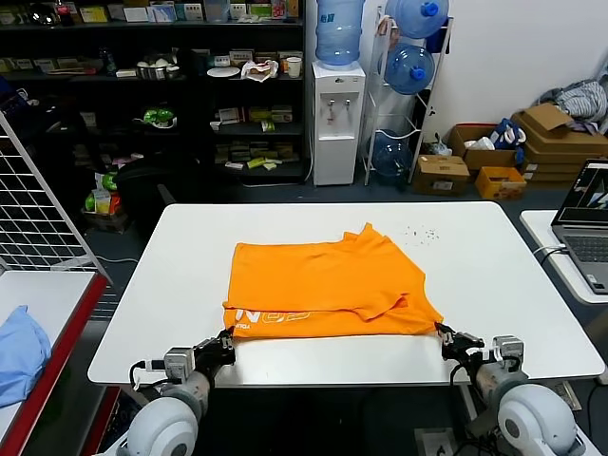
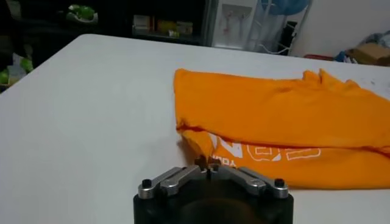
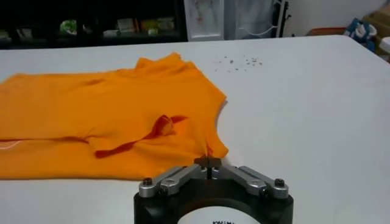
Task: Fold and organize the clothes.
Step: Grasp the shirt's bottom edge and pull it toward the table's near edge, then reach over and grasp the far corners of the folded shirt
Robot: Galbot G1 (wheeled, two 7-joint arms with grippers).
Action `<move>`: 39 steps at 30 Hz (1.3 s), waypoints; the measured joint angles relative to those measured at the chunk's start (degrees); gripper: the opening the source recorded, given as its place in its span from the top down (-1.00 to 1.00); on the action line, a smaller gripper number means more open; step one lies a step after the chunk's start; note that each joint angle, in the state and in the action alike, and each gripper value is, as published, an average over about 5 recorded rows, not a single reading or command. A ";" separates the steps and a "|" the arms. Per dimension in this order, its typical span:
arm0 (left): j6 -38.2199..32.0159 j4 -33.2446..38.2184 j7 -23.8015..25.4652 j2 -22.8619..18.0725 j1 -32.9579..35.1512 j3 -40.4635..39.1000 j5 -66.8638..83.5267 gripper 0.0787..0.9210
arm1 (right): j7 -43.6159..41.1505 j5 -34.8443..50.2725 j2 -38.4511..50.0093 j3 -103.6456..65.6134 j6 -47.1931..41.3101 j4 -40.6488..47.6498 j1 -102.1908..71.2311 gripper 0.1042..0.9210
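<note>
shirt (image 1: pixel 328 280): on the counter (image 1: pixel 190 285), folded, near its front edge
left claw (image 1: pixel 226 343): at the shirt's front left corner
right claw (image 1: pixel 445 333): at its front right corner
laptop (image 1: pixel 591 223): on a side counter, right
cloth (image 1: pixel 19 351): on a side counter, left

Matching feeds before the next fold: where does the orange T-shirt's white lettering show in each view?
Head view: white lettering on the T-shirt's near strip, toward the left gripper.
Left wrist view: lettering just beyond the gripper.
Right wrist view: just a bit of it, at the left edge.
Shared landmark: water dispenser.
</note>
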State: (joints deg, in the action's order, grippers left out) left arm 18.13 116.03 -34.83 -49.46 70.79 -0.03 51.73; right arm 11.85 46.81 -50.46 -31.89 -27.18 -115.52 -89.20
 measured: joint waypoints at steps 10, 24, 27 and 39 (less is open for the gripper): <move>0.16 8.42 -1.44 4.58 7.94 2.65 0.76 0.96 | 2.33 0.72 -0.25 -3.93 -1.05 -6.77 -9.41 0.96; 0.78 12.58 -2.25 6.63 13.43 4.46 1.41 0.23 | 2.11 -0.92 -0.15 -5.63 -0.86 -9.43 -12.03 0.29; 0.79 13.13 -2.60 7.28 12.89 5.09 1.98 0.02 | 1.87 -1.27 0.58 -6.15 -0.74 -10.25 -11.22 0.08; 0.58 9.43 0.53 8.22 3.45 5.01 5.67 -0.80 | 3.67 1.43 3.15 0.30 -1.84 -4.90 7.09 -0.75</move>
State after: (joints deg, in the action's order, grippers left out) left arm 18.71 125.46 -34.30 -41.24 74.24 4.98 57.40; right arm 15.52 48.25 -47.31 -31.58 -29.02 -120.42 -82.11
